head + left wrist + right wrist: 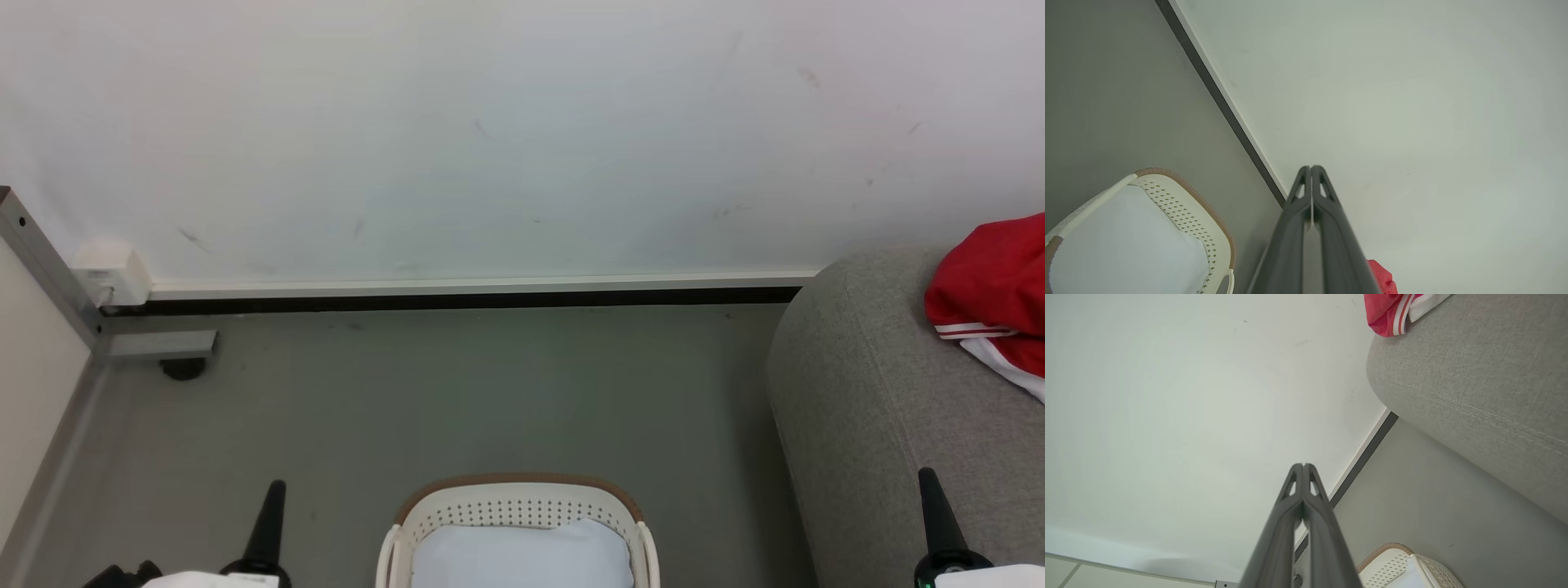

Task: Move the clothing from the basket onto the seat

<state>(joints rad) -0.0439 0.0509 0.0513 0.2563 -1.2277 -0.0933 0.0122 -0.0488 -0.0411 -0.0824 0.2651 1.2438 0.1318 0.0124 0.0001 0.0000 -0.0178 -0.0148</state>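
We see the clothing (pixel 992 286) lying on the seat (pixel 865 392) at the right edge of the head view: a bunched red garment with thin white stripes and a white panel along its lower edge, and any label on it is too small for us to make out. The basket (pixel 514 510) stands on the floor (pixel 490 392) just left of the seat's rounded end, apart from it, and inside it we see a flat pale blue-white pad (pixel 522 555). Our left gripper (pixel 276 490) hangs above the floor to the left of the basket, its two dark fingers pressed together and holding nothing. Our right gripper (pixel 926 475) is likewise closed and empty, its tip over the front of the seat. Behind everything runs a pale wall (pixel 490 122) marked with a few faint scuffs, and a white skirting (pixel 473 287) with a dark strip beneath it meets the grey floor. At the far left we see a small white box (pixel 110 273) mounted low on the wall beside a slanting grey metal post (pixel 49 269), whose short crossbar rests on a dark round foot (pixel 182 369).
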